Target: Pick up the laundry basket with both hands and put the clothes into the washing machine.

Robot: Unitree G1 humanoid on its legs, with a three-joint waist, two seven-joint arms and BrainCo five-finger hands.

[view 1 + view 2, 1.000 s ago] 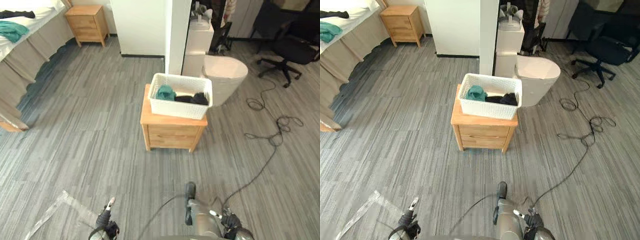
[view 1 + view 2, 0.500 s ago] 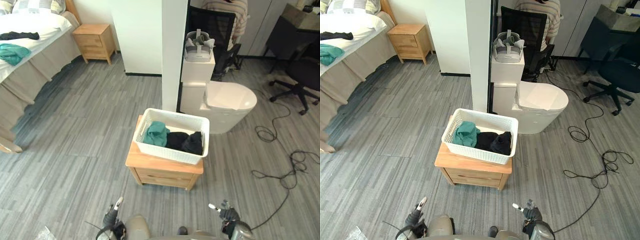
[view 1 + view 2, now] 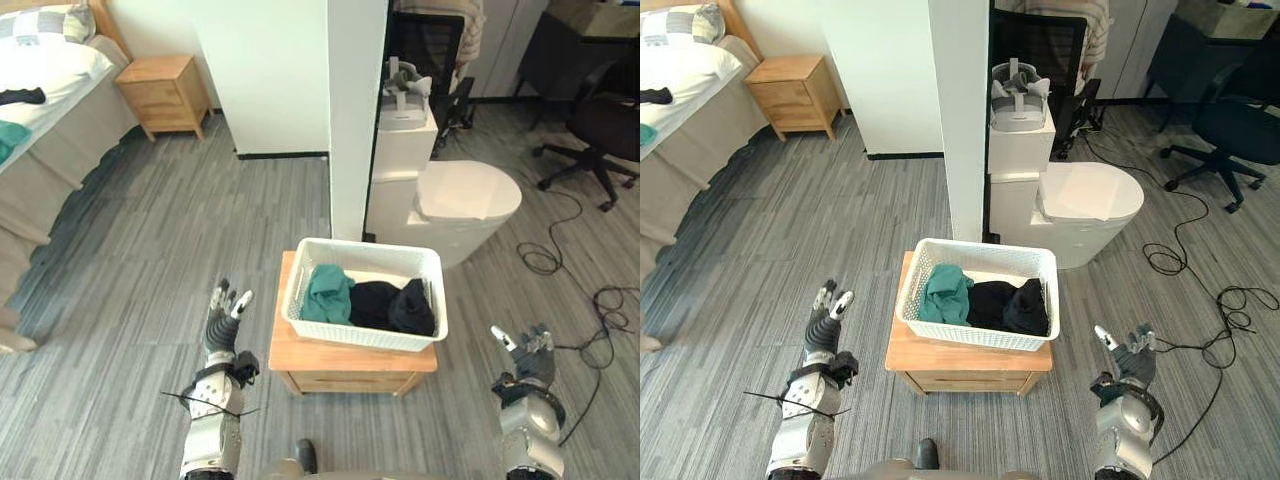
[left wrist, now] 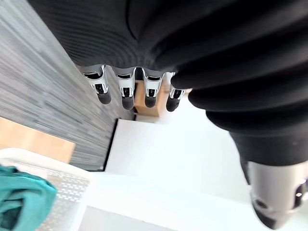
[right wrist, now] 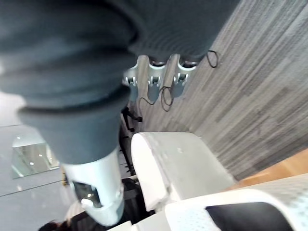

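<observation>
The left hand (image 3: 219, 330) and right hand (image 3: 530, 352) have risen to flank the laundry basket (image 3: 358, 334) without contact. Fingers are released, and the two-handed grasp is pending.

The laundry basket (image 3: 360, 333) stood on the tabletop (image 3: 288, 353) of a bedside cabinet (image 3: 345, 382), and the clothes (image 3: 375, 303) lay in it. The left hand (image 3: 222, 322) was at its 9 o'clock and the right hand (image 3: 527, 352) at its 4 o'clock, both apart from it. Behind the basket, a pillar (image 3: 357, 120) stood at 12 o'clock and a toilet (image 3: 468, 195) at 1 o'clock.
</observation>
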